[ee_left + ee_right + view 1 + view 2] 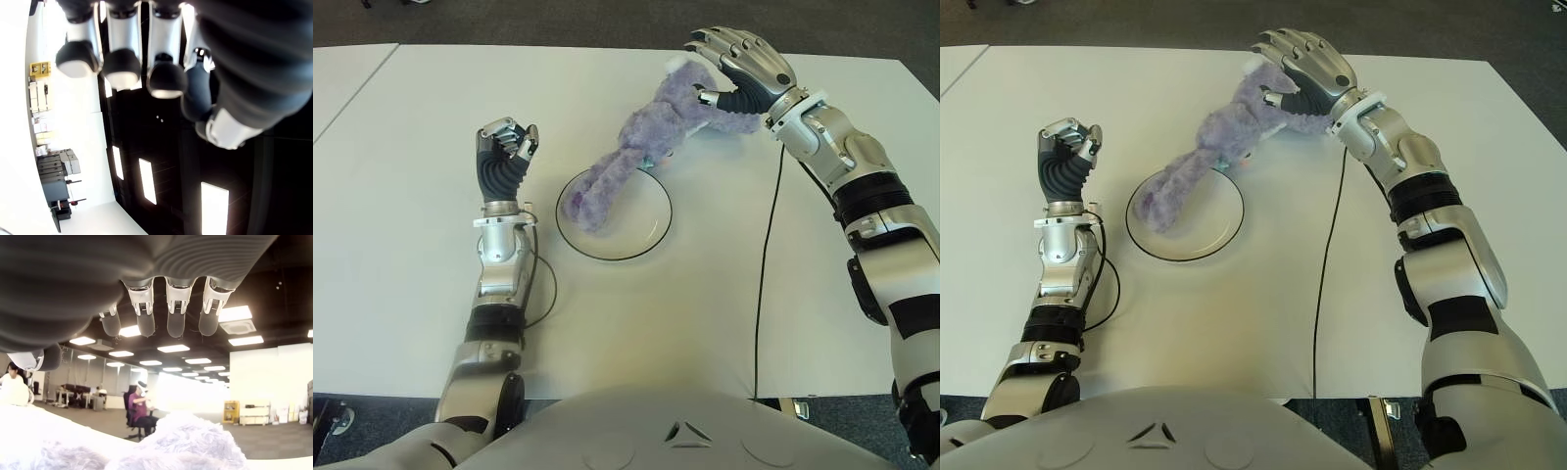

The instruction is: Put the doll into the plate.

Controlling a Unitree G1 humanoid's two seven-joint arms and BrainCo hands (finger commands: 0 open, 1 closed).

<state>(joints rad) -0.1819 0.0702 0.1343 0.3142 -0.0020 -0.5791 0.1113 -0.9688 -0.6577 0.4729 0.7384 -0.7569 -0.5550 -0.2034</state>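
The purple plush doll (646, 147) lies slantwise on the white table, its lower end inside the clear, dark-rimmed plate (644, 223) and its head end outside, toward the back right. My right hand (715, 69) hovers over the head end with fingers spread, and the thumb is above the fur. In the right wrist view the fingers (176, 325) stretch out above the doll (186, 440) and hold nothing. My left hand (506, 142) stands upright to the left of the plate, its fingers (122, 63) curled and holding nothing.
A black cable (764, 274) runs from the right forearm across the table (411, 147) to its front edge. A second white table (342, 78) adjoins at the far left. Dark floor lies beyond the back edge.
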